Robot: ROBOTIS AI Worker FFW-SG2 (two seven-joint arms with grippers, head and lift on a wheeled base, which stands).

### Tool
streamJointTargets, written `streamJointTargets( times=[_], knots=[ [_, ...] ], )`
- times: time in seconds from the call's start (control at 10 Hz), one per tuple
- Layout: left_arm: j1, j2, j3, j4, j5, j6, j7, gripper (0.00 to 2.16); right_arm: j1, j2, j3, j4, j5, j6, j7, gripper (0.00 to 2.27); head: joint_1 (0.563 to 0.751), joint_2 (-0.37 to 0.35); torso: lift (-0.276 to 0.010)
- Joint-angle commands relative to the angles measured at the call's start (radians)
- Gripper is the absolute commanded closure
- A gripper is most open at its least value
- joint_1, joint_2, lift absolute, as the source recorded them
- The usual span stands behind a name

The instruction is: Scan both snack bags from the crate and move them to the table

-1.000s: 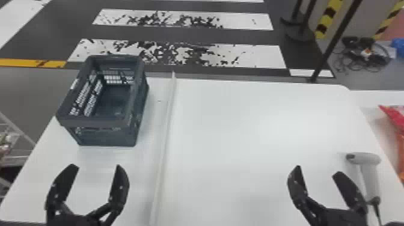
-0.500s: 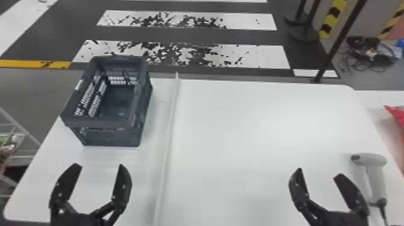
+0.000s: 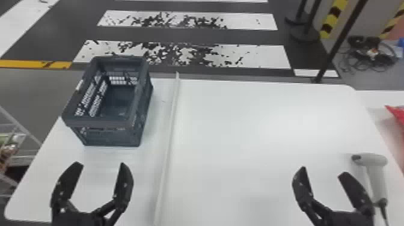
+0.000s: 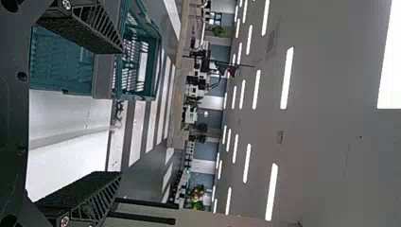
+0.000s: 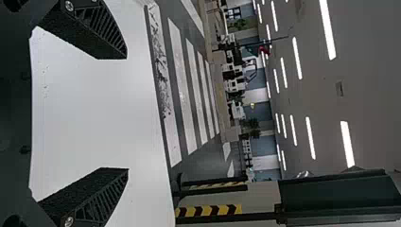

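Scanner (image 3: 375, 162), near right gripper (image 3: 323, 170), claw spread; left gripper (image 3: 100, 164), likewise spread. Risk: hasty outward swing may knock scanner askew.

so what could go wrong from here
The right gripper appears close to the scanner and its cord, so a sideways move might bump one or snag the other. The crate stands near the far left edge of the table; a careless reach by the left gripper could push it off.

striped floor (image 3: 210, 36) | black post (image 3: 339, 42) | tangled cables (image 3: 383, 58) | yellow-black stripes (image 3: 334, 18)
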Motion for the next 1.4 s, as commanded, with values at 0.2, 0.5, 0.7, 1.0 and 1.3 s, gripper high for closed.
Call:
streamJointTargets(
  times=[0.2, 0.5, 0.7, 1.0, 1.3],
  knots=[
    [0.001, -0.003, -0.002, -0.025, -0.001, 0.016, 0.001, 0.08, 0.005, -0.001, 0.0, -0.009, -0.01, -0.003, 0.0, 0.08, 0.695, 0.006, -0.087],
    [0.003, -0.002, -0.002, -0.033, -0.002, 0.04, -0.001, 0.08, 0.001, -0.001, 0.003, -0.011, -0.011, 0.003, 0.0, 0.08, 0.695, 0.0, -0.087],
    [-0.001, -0.002, -0.002, -0.042, -0.007, 0.068, -0.001, 0.08, -0.001, -0.001, 0.005, -0.014, -0.016, 0.0, 0.0, 0.08, 0.695, 0.001, -0.087],
    [-0.008, 0.0, -0.002, -0.034, -0.014, 0.071, 0.001, 0.08, -0.007, 0.002, 0.005, -0.012, -0.016, 0.009, 0.0, 0.08, 0.695, -0.002, -0.087],
    [-0.013, 0.001, 0.003, -0.033, -0.014, 0.077, 0.002, 0.08, -0.01, 0.0, 0.006, -0.012, -0.018, 0.015, 0.0, 0.08, 0.695, 0.003, -0.087]
  ],
)
